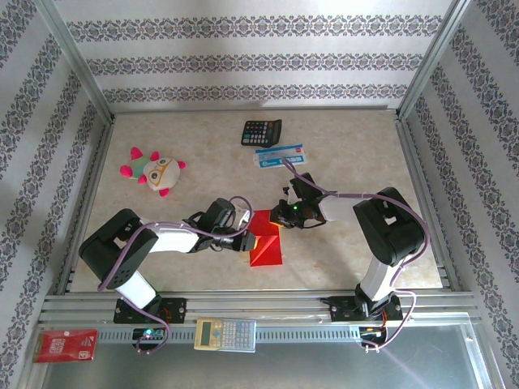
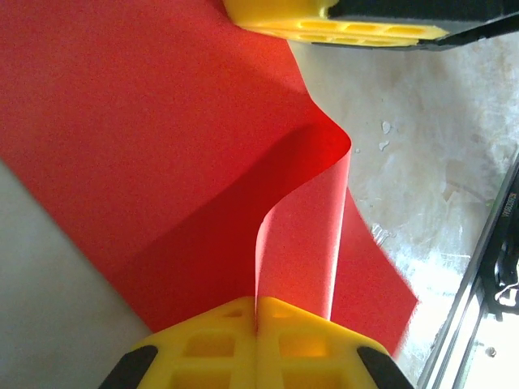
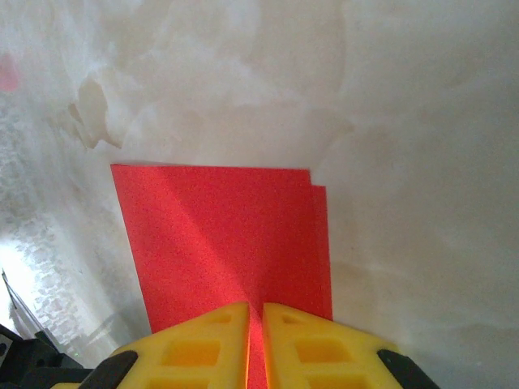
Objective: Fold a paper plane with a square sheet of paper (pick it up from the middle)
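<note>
The square sheet of paper (image 1: 268, 250) is bright red and lies folded on the table between the two arms. In the right wrist view the sheet (image 3: 219, 235) lies flat in two layers, with the lower edge showing slightly offset at the right. My left gripper (image 1: 248, 241) (image 2: 257, 301) is shut on a flap of the sheet (image 2: 122, 121), which curls up from the table in a tall bend. My right gripper (image 1: 281, 217) (image 3: 255, 306) is at the sheet's far end, shut to a narrow slit, tips down on the red paper. One of its fingers (image 2: 340, 24) shows beyond the flap.
A black calculator (image 1: 261, 131) and a blue-and-white packet (image 1: 280, 156) lie at the back centre. A plush toy (image 1: 154, 170) sits at the left. On the front rail rest a beige calculator (image 1: 225, 333) and a red printed packet (image 1: 66, 345). Metal frame posts edge the table.
</note>
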